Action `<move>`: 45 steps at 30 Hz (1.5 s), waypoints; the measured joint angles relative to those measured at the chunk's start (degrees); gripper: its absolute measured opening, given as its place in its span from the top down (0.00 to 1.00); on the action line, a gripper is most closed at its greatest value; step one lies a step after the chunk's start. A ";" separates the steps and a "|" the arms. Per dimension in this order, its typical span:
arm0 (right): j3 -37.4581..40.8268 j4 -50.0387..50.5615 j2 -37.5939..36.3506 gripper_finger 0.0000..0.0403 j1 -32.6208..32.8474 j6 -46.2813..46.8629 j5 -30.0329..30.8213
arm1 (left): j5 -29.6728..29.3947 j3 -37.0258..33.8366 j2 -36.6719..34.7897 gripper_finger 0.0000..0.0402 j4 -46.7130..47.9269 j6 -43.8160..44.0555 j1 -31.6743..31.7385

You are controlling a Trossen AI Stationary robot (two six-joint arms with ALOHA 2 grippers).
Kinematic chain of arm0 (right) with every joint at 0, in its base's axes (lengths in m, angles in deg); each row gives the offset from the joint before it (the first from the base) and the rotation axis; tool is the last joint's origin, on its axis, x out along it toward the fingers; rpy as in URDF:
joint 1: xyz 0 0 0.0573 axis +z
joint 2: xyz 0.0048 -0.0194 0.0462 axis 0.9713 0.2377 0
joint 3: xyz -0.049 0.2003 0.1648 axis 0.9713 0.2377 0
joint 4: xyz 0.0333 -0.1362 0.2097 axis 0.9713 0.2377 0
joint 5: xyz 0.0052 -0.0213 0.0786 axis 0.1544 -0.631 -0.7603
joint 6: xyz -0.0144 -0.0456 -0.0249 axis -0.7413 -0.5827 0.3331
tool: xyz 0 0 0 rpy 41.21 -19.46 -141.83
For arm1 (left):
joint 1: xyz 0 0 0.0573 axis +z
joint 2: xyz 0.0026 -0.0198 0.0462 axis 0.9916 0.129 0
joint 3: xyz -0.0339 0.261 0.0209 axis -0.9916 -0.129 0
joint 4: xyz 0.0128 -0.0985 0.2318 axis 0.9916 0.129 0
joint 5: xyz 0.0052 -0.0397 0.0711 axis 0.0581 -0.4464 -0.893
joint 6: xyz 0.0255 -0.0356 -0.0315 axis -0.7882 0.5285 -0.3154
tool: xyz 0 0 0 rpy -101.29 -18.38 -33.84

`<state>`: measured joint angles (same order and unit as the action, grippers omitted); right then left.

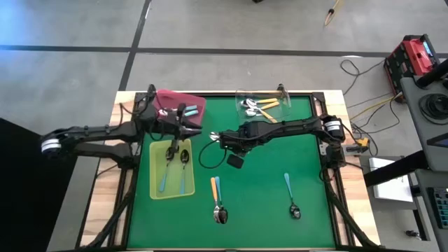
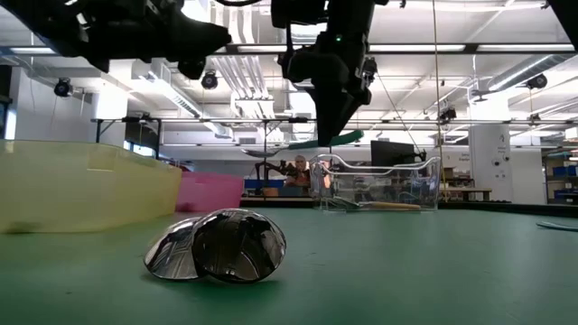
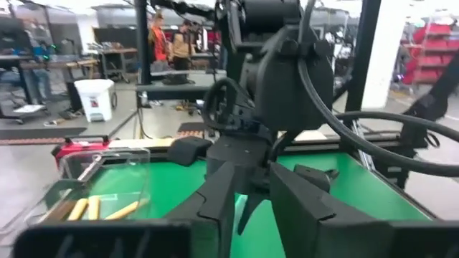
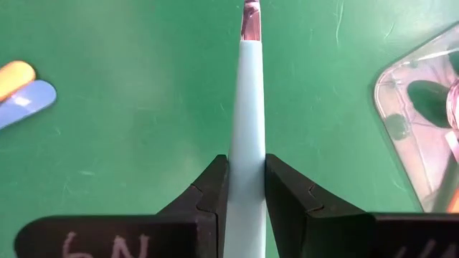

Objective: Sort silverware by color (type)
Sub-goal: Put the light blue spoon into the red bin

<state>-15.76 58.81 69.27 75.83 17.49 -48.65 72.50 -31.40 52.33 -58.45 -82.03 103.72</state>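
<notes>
**High view: right arm holds a pale-handled spoon over the mat, left arm above the yellow-green tray**

High view shows the green mat (image 1: 259, 175) filling the table's middle; the yellow-green tray (image 1: 157, 187) sits at centre left, holding two spoons (image 1: 183, 162); the pink tray (image 1: 189, 102) lies at upper left and the clear tray (image 1: 276, 96) at upper centre, with orange-handled spoons (image 1: 260, 106) inside; the left gripper (image 1: 173, 140) hangs over the yellow-green tray's upper end, and whether its fingers are spread I cannot tell; the right gripper (image 4: 246, 188), near the frame's centre in the high view, is pinching a pale-handled spoon (image 4: 247, 107) by its handle; lower centre, an orange and a blue spoon (image 1: 218, 201) lie touching side by side; a lone teal-handled spoon (image 1: 290, 194) lies lower right, well apart.
</notes>
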 joint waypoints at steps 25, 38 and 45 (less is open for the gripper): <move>-0.34 2.36 0.00 0.85 0.28 0.02 -1.94 | -5.14 7.84 26.27 0.61 0.49 -9.96 -5.45; -0.34 2.36 0.00 0.85 0.13 -0.46 -1.93 | -6.98 15.30 35.33 0.50 4.76 -14.26 -8.99; -0.34 2.40 0.00 0.85 0.13 -0.46 -1.97 | -9.85 18.30 39.01 0.48 6.51 -15.52 -8.99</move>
<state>-16.10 61.21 69.27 75.96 17.03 -50.62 62.65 -13.10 91.33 -51.94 -97.55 94.73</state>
